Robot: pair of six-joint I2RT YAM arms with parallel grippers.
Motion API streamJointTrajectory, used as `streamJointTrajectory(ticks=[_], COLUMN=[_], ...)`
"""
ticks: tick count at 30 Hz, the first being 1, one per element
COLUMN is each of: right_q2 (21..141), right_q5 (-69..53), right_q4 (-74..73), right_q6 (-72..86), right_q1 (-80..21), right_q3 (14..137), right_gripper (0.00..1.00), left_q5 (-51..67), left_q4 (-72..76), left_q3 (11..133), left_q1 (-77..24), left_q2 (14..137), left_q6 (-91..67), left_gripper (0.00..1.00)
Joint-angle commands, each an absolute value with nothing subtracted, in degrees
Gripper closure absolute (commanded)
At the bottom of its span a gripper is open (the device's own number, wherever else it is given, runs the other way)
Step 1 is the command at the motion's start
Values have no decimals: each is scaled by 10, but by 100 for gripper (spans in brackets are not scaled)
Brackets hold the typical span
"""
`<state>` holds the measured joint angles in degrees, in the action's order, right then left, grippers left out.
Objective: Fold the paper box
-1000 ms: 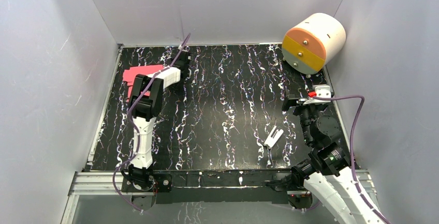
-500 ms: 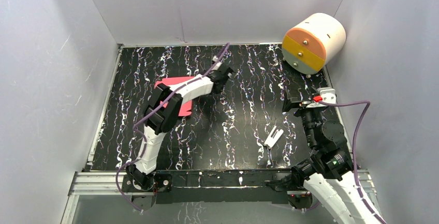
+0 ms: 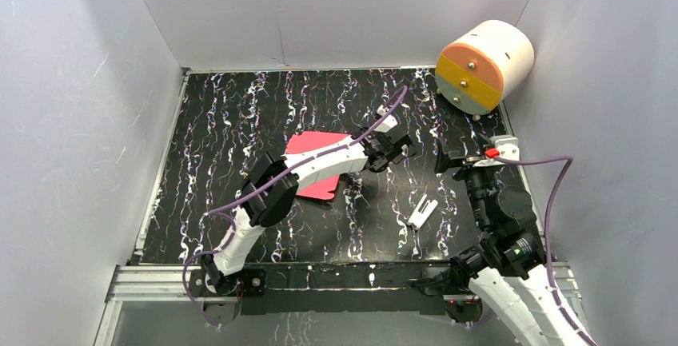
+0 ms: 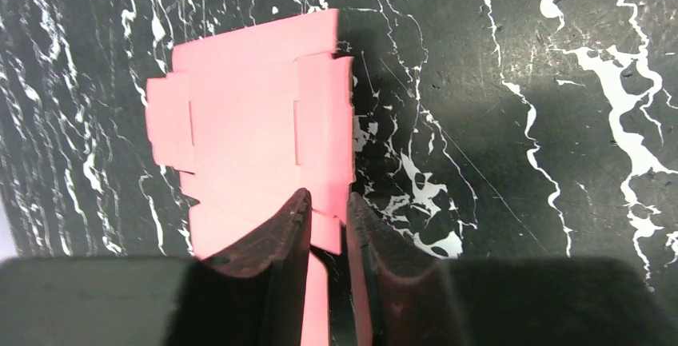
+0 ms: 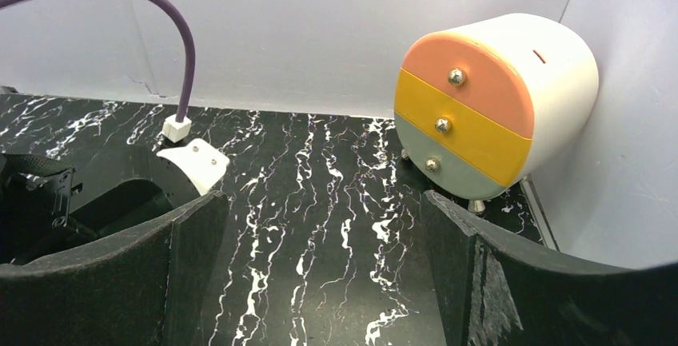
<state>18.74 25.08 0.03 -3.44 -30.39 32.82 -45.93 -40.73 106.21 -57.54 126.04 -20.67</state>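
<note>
Plainly the left gripper [image 4: 326, 222] is opening above the paper box [image 4: 248, 130], a flat cut-out near the middle of the table [image 3: 232, 106]. Its length runs away from that claw. The right gripper [image 3: 449, 159] hangs spread wide, just beyond to the right.

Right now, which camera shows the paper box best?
The left wrist view: the paper box is a flat, unfolded sheet, notches and creases clear, its near edge free below the left gripper. The top external view shows it partly covered by the left arm; the right wrist view misses it.
</note>
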Motion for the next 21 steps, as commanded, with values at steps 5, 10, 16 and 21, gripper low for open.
streamJointTrajectory(ticks=[5, 10, 16, 21], right_q2=[233, 319, 457, 545], right_q5=[220, 196, 136, 110], right_q4=[13, -32, -48, 2], right_q6=[-33, 18, 105, 176], right_q1=[-304, -304, -304, -302], right_q3=[349, 389, 410, 406], right_gripper=[1, 2, 1, 3], left_q5=[-426, -395, -230, -91], left_q4=[-372, -342, -300, -256], left_q3=[999, 929, 773, 671], left_q1=[-565, -545, -394, -272], left_q2=[1145, 1059, 902, 823], left_q6=[-218, -196, -214, -233], left_gripper=[59, 48, 44, 40])
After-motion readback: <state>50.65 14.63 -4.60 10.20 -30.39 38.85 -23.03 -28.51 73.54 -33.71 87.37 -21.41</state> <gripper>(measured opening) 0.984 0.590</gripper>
